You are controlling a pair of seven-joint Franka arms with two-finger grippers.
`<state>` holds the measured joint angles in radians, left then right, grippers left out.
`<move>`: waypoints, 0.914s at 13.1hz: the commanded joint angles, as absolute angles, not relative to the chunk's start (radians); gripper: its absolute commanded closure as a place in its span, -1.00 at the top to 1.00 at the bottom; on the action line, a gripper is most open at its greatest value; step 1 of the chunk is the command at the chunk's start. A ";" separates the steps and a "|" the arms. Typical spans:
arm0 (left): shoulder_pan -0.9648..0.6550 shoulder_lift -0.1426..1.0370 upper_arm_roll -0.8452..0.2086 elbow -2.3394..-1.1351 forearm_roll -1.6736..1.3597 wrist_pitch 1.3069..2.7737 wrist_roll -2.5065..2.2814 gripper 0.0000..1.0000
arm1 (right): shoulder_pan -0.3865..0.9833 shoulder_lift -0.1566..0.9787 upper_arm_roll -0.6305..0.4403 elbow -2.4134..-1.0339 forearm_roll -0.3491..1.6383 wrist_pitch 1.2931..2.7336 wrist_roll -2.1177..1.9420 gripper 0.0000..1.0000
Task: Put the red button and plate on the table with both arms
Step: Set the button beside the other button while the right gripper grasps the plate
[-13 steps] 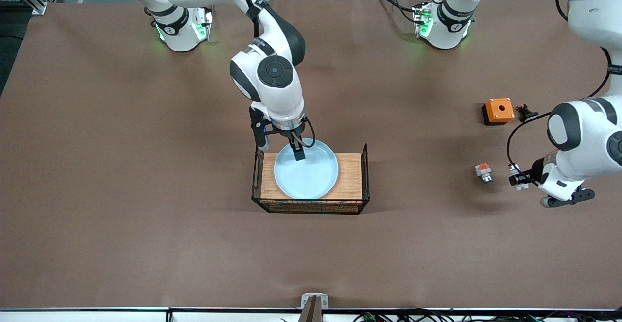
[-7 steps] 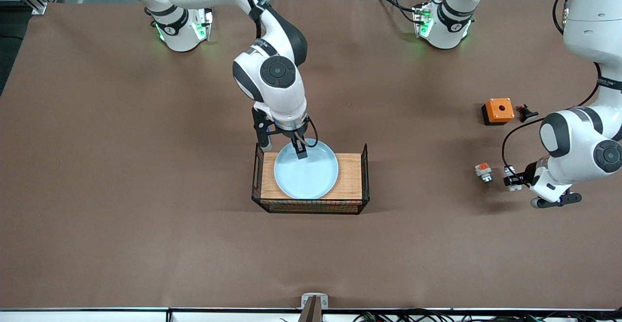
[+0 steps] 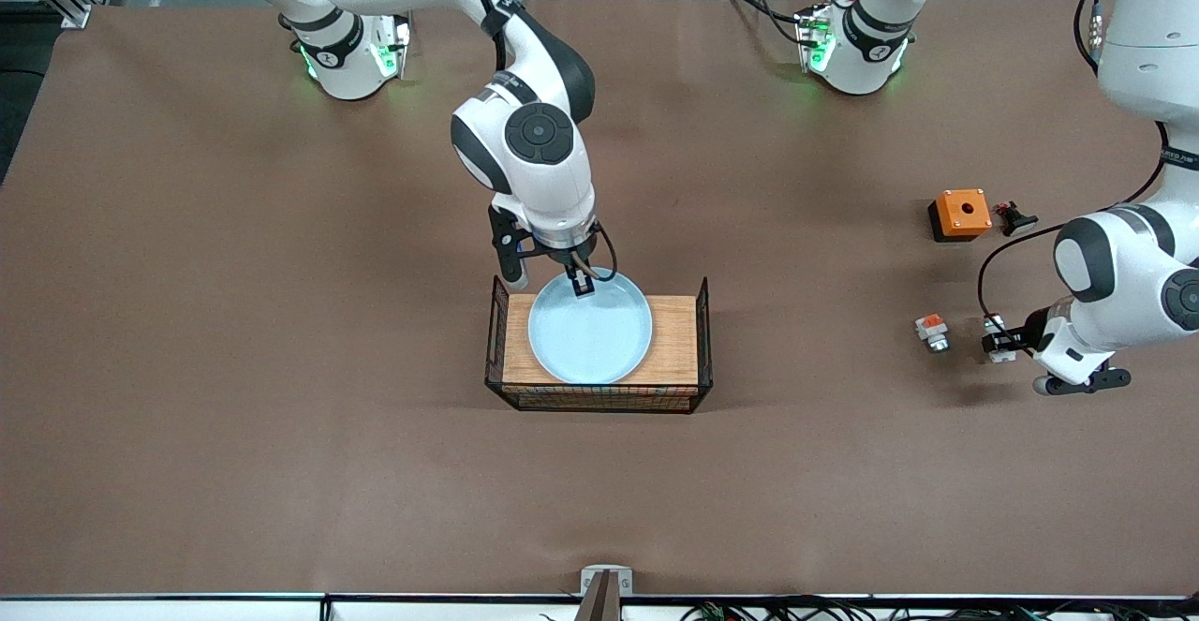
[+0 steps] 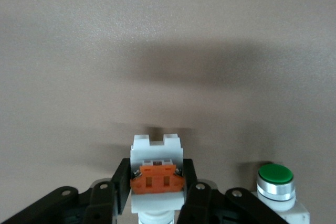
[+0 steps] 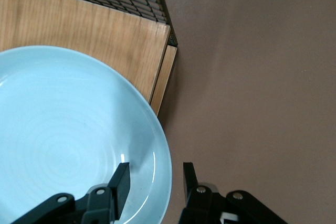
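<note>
The pale-blue plate (image 3: 590, 335) lies on a wooden board (image 3: 676, 345) with black wire ends at mid-table. My right gripper (image 3: 579, 284) is open, its fingers astride the part of the plate's rim farthest from the front camera. In the right wrist view one finger (image 5: 119, 182) is inside the plate (image 5: 63, 129) and the other is outside. My left gripper (image 3: 1000, 340) is shut on the red button (image 4: 157, 179), its orange block between the fingers, low over the brown table (image 3: 281, 321) near the left arm's end.
A shorter orange-and-white piece (image 3: 931, 331) lies on the cloth beside my left gripper. An orange box with a hole (image 3: 961, 213) and a small black part (image 3: 1014, 218) lie farther from the front camera. A green-capped silvery button (image 4: 275, 179) shows in the left wrist view.
My right gripper has barely moved. My left gripper, still holding the button, came down and shifted slightly sideways.
</note>
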<state>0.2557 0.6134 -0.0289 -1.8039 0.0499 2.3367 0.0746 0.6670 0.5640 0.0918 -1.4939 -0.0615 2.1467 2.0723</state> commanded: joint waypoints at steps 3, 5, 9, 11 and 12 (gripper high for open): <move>0.258 0.568 -0.040 -1.802 0.046 2.332 0.083 0.99 | 0.687 0.583 0.095 -1.465 -0.142 2.140 2.031 -0.45; 0.258 0.507 -0.057 -1.799 0.040 2.255 0.083 0.99 | 0.701 0.584 0.094 -1.465 -0.166 2.140 2.029 -0.70; 0.256 0.387 -0.136 -1.760 0.038 2.090 0.071 0.99 | 0.699 0.583 0.095 -1.463 -0.176 2.140 2.025 -0.94; 0.255 0.345 -0.166 -1.729 0.038 2.016 0.052 0.99 | 0.699 0.583 0.095 -1.462 -0.176 2.140 2.025 -0.96; 0.255 0.319 -0.172 -1.727 0.038 1.993 0.048 0.99 | 0.699 0.583 0.095 -1.451 -0.175 2.138 2.025 -0.97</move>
